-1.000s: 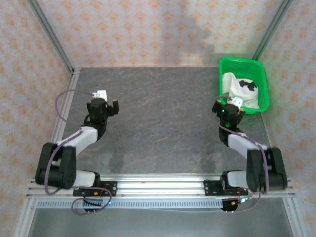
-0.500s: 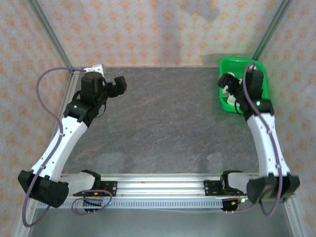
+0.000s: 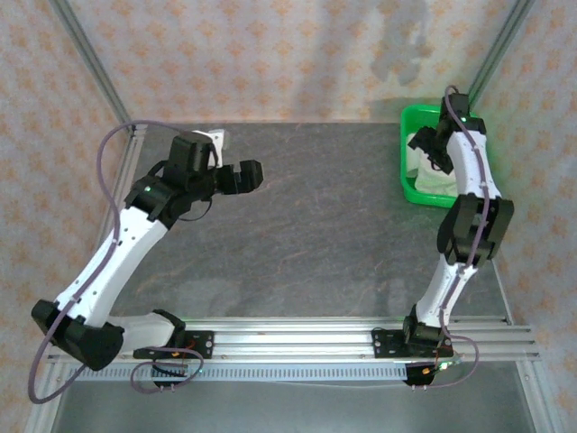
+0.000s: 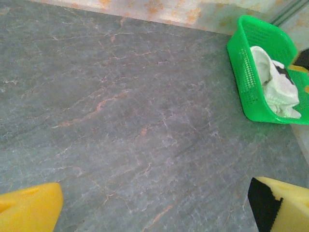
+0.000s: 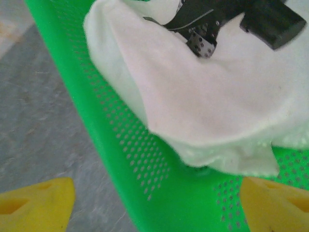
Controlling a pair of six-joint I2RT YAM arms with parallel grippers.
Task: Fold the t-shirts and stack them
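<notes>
An off-white t-shirt (image 3: 433, 183) lies crumpled in the green basket (image 3: 405, 177) at the table's far right. It also appears in the left wrist view (image 4: 273, 87). Up close, the t-shirt (image 5: 217, 101) shows a plain fold with black printed shapes on its upper part. My right gripper (image 3: 425, 147) hangs over the basket's left side. In its own view, the right gripper (image 5: 157, 208) is open, its yellow fingertips (image 5: 36, 203) straddling the basket wall (image 5: 159, 183) just below the cloth. My left gripper (image 3: 243, 175) is open over bare table, and its wrist view (image 4: 157, 208) shows nothing between the fingers.
The dark stone-patterned table (image 3: 306, 225) stretches between the two arms. Wallpapered walls and metal frame posts (image 3: 90, 63) close in the back and sides. An aluminium rail (image 3: 297, 338) runs along the near edge.
Both arms have unfolded from near their bases. The right gripper swung up and over the basket; the left gripper rose to the far left, then moved right over the table.
</notes>
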